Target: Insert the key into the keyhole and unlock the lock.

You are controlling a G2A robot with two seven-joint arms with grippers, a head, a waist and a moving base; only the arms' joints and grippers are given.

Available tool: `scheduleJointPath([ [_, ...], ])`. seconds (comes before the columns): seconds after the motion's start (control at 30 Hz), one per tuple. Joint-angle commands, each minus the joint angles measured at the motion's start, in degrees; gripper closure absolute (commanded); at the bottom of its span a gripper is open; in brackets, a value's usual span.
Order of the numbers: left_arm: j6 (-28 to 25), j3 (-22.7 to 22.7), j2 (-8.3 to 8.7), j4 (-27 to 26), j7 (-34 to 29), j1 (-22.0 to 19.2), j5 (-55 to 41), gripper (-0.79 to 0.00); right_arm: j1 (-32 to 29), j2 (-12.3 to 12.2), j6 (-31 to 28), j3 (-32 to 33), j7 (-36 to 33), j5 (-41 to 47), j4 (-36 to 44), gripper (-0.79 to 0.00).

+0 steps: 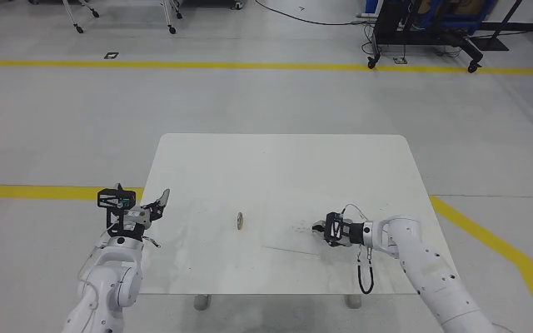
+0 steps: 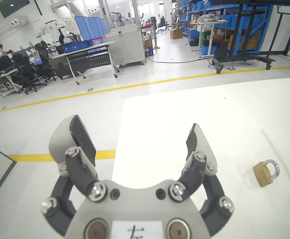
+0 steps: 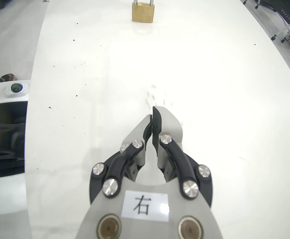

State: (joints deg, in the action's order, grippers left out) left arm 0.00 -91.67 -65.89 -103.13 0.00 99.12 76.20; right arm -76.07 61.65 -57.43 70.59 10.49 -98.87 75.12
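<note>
A brass padlock (image 1: 239, 221) with a silver shackle stands upright near the middle of the white table (image 1: 283, 162). My left gripper (image 1: 160, 202) hovers at the table's left edge, open and holding nothing. In the left wrist view the padlock (image 2: 264, 173) stands well off to the side of the left gripper (image 2: 136, 133). My right gripper (image 1: 319, 226) rests low over the table to the right of the padlock, pointing at it. In the right wrist view the right gripper (image 3: 152, 113) is shut, pads pressed together, and no key shows between them. The padlock (image 3: 143, 12) stands straight ahead, keyhole end down on the table.
Small dark specks and scuff marks (image 3: 154, 95) dot the tabletop ahead of the right gripper. A thin cable (image 1: 364, 270) loops off the right arm near the table's front edge. Yellow floor lines (image 1: 50, 191) run past the table.
</note>
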Motion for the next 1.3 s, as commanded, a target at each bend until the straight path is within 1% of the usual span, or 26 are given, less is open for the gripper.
scheduleJointPath([
  [0.0, 0.0, 0.0, 0.0, 0.0, 0.0, 0.0, 0.0, -0.785, -0.2, -0.2, 0.5, 0.3, 0.3, -0.1, 0.6, 0.0],
  [0.3, 0.0, 0.0, 0.0, 0.0, 0.0, 0.0, 0.0, -0.785, -2.6, -1.3, 3.3, 3.0, 2.8, -0.2, 3.5, 0.0],
  [0.47, 0.0, 0.0, 0.0, 0.0, 0.0, 0.0, 0.0, -0.785, -3.6, -1.5, 3.7, 3.9, 5.0, 3.4, 4.4, 0.0],
  [0.5, 0.0, 0.0, 0.0, 0.0, 0.0, 0.0, 0.0, -0.785, -3.6, -1.5, 3.6, 3.9, 5.1, 4.5, 4.2, 0.0],
  [0.9, 0.0, 0.0, 0.0, 0.0, 0.0, 0.0, 0.0, -0.785, -3.6, -1.5, 3.6, 3.9, 5.1, 4.5, 4.2, 0.0],
  [0.97, 0.3, -0.3, 0.08, -1.2, 0.8, 0.3, 2.5, -0.785, -3.7, -1.2, 5.5, 3.8, 6.5, 8.6, 3.4, 0.0],
  [1.03, 1.5, -0.4, 0.07, -3.1, 1.2, 1.4, 5.2, -0.785, -2.5, -0.7, 5.2, 3.3, 8.0, 13.8, 1.3, 0.0],
  [1.13, 0.2, 1.0, -0.57, -6.5, -0.1, 2.8, -5.6, -0.785, 0.3, 0.1, 4.2, 2.1, 9.8, 22.1, -2.4, 0.0],
  [1.2, -2.1, 1.7, -0.97, -7.4, -3.3, 3.4, -16.7, -0.785, 2.0, 0.5, 3.2, 1.8, 10.6, 26.9, -4.8, 0.0],
  [1.27, -2.1, 1.7, -0.97, -7.4, -3.3, 3.4, -16.7, -0.785, 2.6, 0.6, 1.7, 2.5, 11.7, 31.1, -6.4, 0.0],
])
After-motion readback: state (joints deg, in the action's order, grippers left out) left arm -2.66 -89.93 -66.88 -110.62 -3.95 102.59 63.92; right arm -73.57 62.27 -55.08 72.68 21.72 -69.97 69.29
